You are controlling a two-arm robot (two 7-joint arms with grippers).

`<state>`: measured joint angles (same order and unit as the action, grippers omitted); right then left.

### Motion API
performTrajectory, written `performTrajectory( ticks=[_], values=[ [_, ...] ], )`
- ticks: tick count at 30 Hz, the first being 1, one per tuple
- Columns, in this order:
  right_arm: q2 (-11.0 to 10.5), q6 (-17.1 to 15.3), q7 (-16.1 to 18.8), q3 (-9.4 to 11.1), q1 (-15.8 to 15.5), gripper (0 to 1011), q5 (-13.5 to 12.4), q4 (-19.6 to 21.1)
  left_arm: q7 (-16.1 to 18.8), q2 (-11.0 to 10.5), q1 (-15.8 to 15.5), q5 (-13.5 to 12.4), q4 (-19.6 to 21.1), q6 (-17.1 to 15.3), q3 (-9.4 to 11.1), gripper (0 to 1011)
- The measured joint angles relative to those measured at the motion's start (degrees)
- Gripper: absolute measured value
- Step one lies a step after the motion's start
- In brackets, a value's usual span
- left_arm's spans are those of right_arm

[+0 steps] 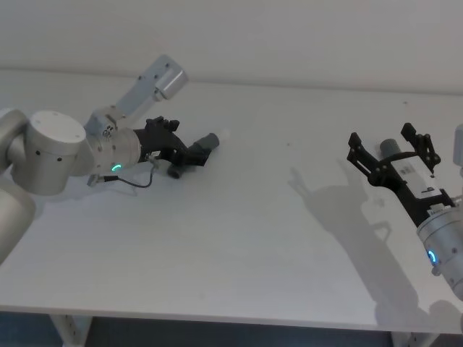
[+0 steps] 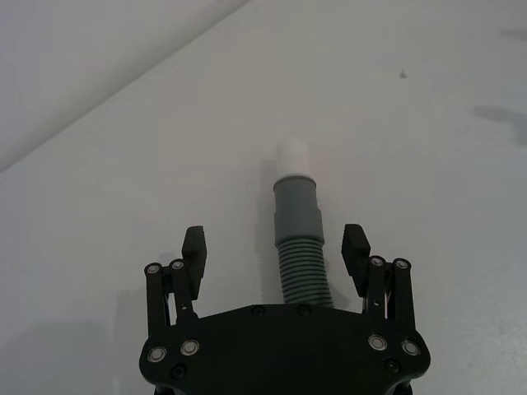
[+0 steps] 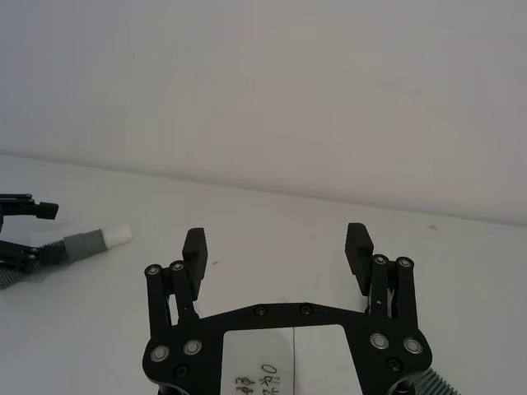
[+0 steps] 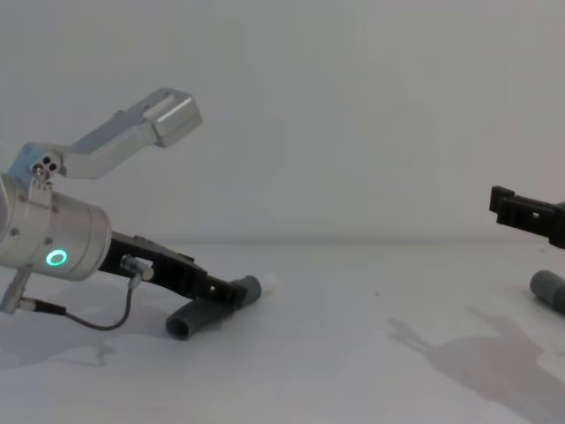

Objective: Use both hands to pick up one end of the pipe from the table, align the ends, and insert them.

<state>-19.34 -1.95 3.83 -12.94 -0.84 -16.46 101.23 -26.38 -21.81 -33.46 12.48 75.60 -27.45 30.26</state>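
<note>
One grey ribbed pipe (image 2: 300, 271) piece lies on the white table (image 1: 239, 238) at the left, its grey collar (image 1: 207, 144) and whitish tip (image 1: 223, 134) pointing toward the middle. My left gripper (image 2: 275, 247) is open and low over it, one finger on each side of the ribbed part and neither touching. In the chest view this pipe (image 4: 199, 316) rests under the left gripper (image 4: 225, 291). At the right, my right gripper (image 1: 391, 153) is open and held above the second grey pipe piece (image 4: 549, 289), with nothing between its fingers (image 3: 195, 245).
The table's back edge meets a plain white wall (image 1: 289, 36). A thin black cable (image 1: 137, 182) loops under the left wrist. Bare table lies between the two arms, crossed by the right arm's shadow (image 1: 340, 210).
</note>
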Motion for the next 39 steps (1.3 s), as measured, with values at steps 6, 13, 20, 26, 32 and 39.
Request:
performTrajectory(
  ticks=[6, 13, 20, 26, 32, 39],
  values=[
    [0.0, 0.0, 0.0, 0.0, 0.0, 1002, 0.0, 0.0, -0.3, 0.7, -0.7, -0.6, -1.5, 0.0, 0.4, 1000],
    [0.0, 0.0, 0.0, 0.0, 0.0, 1001, 0.0, 0.0, -0.7, 1.7, -1.6, -1.2, -3.3, 0.1, 0.7, 1000],
    [0.0, 0.0, 0.0, 0.0, 0.0, 1001, 0.0, 0.0, -0.9, 2.4, -2.3, -1.5, -4.6, 0.1, 0.9, 1000],
    [0.0, 0.0, 0.0, 0.0, 0.0, 1002, 0.0, 0.0, -1.1, 2.7, -2.5, -1.7, -5.2, 0.1, 1.0, 946],
    [0.0, 0.0, 0.0, 0.0, 0.0, 1002, 0.0, 0.0, -1.2, 3.0, -2.7, -1.8, -5.6, 0.1, 1.1, 809],
    [0.0, 0.0, 0.0, 0.0, 0.0, 1001, 0.0, 0.0, -1.2, 3.2, -2.9, -1.9, -5.9, 0.1, 1.1, 586]
  ],
)
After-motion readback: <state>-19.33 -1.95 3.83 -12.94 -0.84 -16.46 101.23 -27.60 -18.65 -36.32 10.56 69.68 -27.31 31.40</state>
